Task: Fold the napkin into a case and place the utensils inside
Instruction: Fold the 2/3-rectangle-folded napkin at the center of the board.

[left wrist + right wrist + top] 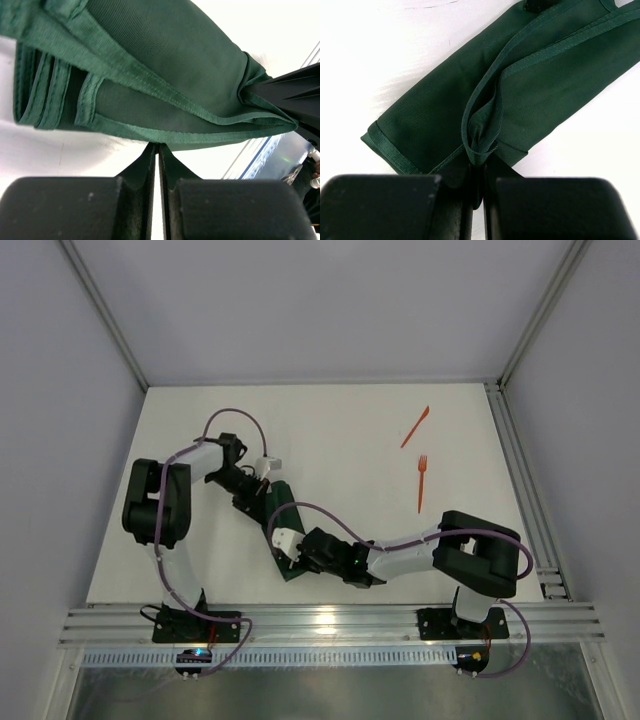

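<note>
The dark green napkin (285,516) lies folded into a narrow layered strip between the two arms at the table's near middle. My left gripper (258,502) is at its far end, shut with the fingertips pinched at the napkin's (165,60) lower hem, as the left wrist view shows for the gripper (158,146). My right gripper (297,562) is at the near end. In the right wrist view that gripper (482,162) is shut on a bunched loop of the napkin's (445,100) hem. The utensils lie far right, apart from the cloth: an orange knife (415,427) and an orange fork (421,483).
An aluminium rail (330,625) runs along the near edge behind the arm bases, and another rail (522,490) lines the right side. Pale walls enclose the white table (330,440). Purple cables loop over both arms.
</note>
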Tool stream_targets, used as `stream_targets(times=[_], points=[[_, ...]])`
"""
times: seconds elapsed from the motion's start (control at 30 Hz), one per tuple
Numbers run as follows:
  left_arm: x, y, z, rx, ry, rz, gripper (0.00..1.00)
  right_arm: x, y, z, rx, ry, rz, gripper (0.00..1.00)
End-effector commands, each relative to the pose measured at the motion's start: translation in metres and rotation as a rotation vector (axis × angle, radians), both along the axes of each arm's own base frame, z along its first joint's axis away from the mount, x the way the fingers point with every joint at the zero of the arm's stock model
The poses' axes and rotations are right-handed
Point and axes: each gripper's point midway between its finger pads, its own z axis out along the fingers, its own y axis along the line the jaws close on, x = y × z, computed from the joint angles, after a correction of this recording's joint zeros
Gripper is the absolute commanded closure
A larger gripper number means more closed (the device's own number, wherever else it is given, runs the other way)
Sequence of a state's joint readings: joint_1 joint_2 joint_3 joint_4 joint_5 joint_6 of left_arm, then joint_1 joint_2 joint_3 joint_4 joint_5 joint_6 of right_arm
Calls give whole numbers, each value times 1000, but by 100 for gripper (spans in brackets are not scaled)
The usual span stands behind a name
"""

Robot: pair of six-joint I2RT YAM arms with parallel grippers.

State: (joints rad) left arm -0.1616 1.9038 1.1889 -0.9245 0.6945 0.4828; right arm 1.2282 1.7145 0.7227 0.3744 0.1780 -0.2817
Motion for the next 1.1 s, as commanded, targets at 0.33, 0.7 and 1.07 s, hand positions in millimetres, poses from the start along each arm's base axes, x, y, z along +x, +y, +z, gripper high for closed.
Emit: stream_targets(times=[0.33,0.7,1.07], points=[[28,-7,-6,17,-52,31,92,-3,4,3,23,18,12,91],[52,-8,49,-101,-174,96,61,-4,-5,-20,-6,65,-46,91],[80,-10,17,0,-123,166,41,-5,-5,-24,-3,79,-53,91]])
